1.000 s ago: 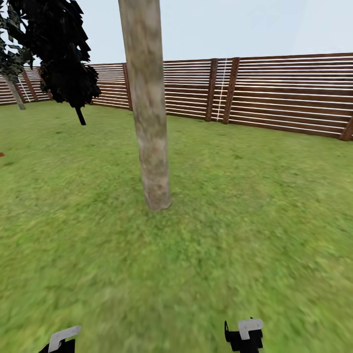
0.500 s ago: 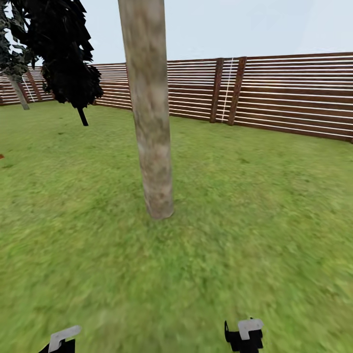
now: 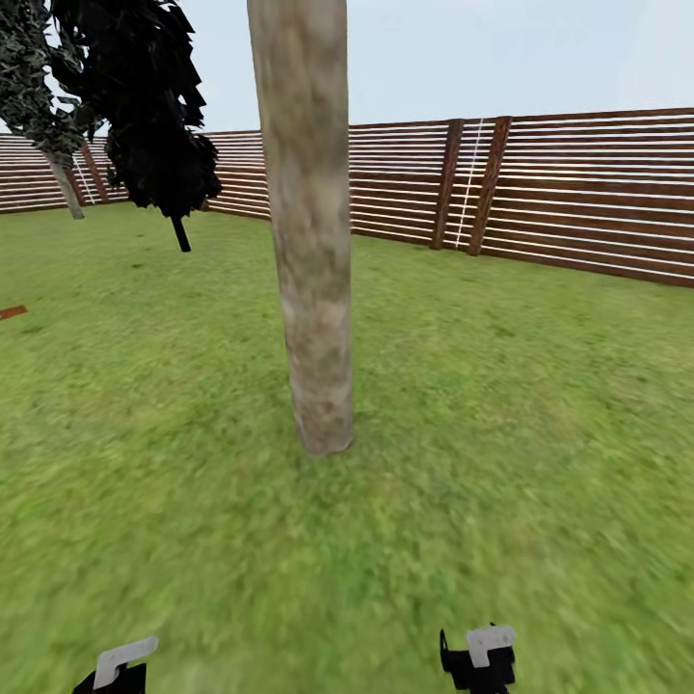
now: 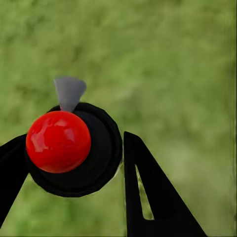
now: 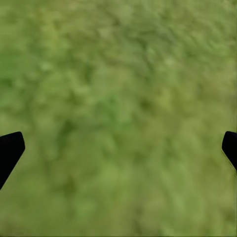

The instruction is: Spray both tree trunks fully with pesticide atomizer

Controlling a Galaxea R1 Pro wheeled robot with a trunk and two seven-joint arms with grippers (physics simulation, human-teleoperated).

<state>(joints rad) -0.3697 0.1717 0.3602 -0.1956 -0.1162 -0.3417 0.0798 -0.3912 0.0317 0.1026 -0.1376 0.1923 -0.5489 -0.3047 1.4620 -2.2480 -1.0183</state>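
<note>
The pesticide atomizer has a black round body, a glossy red ball top and a grey nozzle. My left gripper is shut on it, one black finger on each side, above the grass of the floor. My right gripper hangs open over bare grass with nothing between its fingers. In the head view a thick mottled grey-brown tree trunk rises straight ahead, close by, and no white specks show on it. A second grey-trunked tree stands far off at the back left. Both arms' ends show at the bottom edge, left arm and right arm.
A slim dark-leaved tree stands at the back left. A brown slatted fence closes the lawn behind. A small reddish-brown thing lies at the left edge. Open grass spreads all around the trunk.
The whole head view has shifted: the camera has come nearer the trunk, which looks larger and sits slightly further right. The arms hold the same pose.
</note>
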